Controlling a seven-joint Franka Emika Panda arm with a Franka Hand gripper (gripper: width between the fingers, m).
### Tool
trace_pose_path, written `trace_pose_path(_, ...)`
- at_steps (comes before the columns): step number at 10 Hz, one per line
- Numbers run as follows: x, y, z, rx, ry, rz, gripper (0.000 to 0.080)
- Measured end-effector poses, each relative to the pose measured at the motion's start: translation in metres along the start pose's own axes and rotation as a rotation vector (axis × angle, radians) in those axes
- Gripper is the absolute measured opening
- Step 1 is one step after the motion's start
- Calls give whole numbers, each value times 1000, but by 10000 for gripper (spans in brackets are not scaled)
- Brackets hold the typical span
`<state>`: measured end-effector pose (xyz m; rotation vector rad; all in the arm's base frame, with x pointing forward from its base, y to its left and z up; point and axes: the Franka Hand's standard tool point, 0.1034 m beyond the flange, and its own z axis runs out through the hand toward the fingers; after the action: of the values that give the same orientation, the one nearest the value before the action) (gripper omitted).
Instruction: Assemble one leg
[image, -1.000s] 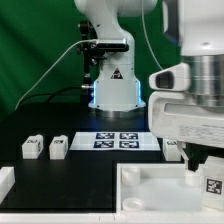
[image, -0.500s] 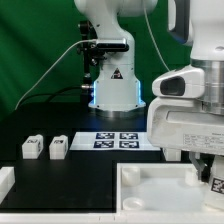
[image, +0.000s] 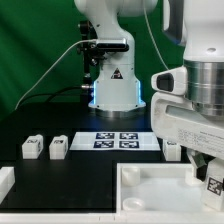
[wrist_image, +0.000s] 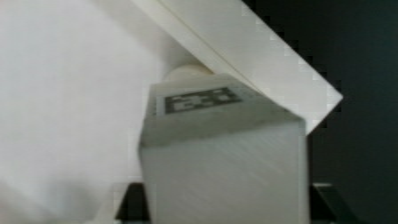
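Note:
My gripper (image: 209, 168) is at the exterior view's right, shut on a white leg (image: 212, 181) whose black-and-white tag faces the camera. It holds the leg upright over the right part of the large white board (image: 150, 190). In the wrist view the leg (wrist_image: 222, 150) fills the middle between my two dark fingers (wrist_image: 128, 200). Its rounded tip points at a raised corner socket wall (wrist_image: 249, 50) of the board (wrist_image: 71, 110). Whether the tip touches the board is hidden.
Two more legs (image: 32, 147) (image: 58, 147) lie on the black table at the exterior view's left, and another (image: 172, 150) lies behind the board. The marker board (image: 125, 140) lies before the robot base (image: 112, 85). A white part (image: 5, 181) sits at the left edge.
The gripper with the leg shifted slightly lower in the exterior view. The other parts have not moved.

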<state>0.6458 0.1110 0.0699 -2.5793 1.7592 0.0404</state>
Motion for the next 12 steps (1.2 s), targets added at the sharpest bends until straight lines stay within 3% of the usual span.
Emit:
trace_pose_path(1,1,3,1,11,1,188,302)
trace_pose_path(3,-2,12,1,78,-3,591,302)
trace_pose_path(4,-3,13,2,83,-4,642,302)
trace_pose_path(8,-3,14,3,76,-11,614,302)
trace_pose_path(9,-7,14,3,63,-9,444,526)
trace_pose_path(10,-12,12,2,50,-10,250,526)
trace_pose_path(11,-16,13,4,12,-8,3,621)
trace_pose_path(12,-15,11,4,19,-4,-43,621)
